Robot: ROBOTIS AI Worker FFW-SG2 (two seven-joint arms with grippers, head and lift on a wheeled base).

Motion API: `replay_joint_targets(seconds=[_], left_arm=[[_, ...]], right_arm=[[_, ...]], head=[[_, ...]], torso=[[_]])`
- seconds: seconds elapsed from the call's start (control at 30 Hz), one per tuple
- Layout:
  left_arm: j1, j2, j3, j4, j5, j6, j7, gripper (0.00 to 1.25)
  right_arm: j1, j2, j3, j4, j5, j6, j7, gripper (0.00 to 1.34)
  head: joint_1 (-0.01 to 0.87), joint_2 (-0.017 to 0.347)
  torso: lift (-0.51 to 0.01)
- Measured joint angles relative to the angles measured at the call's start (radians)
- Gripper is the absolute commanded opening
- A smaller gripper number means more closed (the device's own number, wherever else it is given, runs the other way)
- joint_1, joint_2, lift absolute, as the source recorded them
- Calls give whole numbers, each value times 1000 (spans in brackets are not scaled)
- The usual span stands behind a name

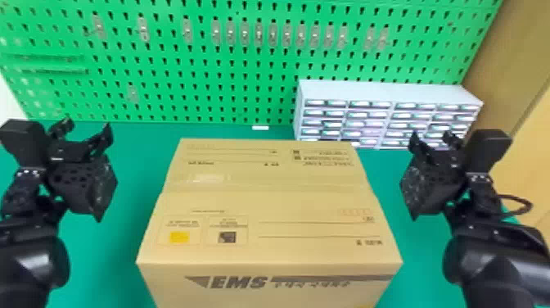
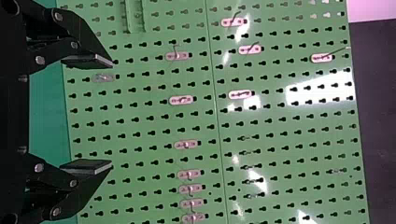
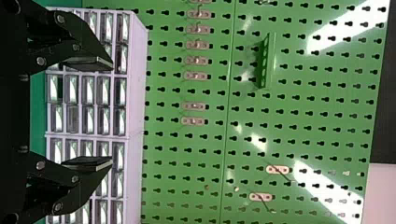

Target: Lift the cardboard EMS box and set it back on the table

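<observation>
Flanking the cardboard EMS box (image 1: 266, 196), the left gripper (image 1: 87, 126) and the right gripper (image 1: 431, 136) both stand wide open.
Resting on the green table (image 1: 104, 250), the box lies between the two grippers, apart from each: to the right of the left one, to the left of the right one, its lettered side facing the robot. Beyond the right gripper is a pale drawer cabinet (image 1: 384, 92); the green pegboard (image 1: 184, 65) rises beyond both.
</observation>
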Motion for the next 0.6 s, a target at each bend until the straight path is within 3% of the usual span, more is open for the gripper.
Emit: replay_joint_targets(seconds=[0.6], left_arm=[[0, 0, 1, -1, 1, 0, 0, 759]], right_arm=[[-1, -1, 2, -2, 6, 0, 0, 801]], head=[[678, -15]], torso=[[4]])
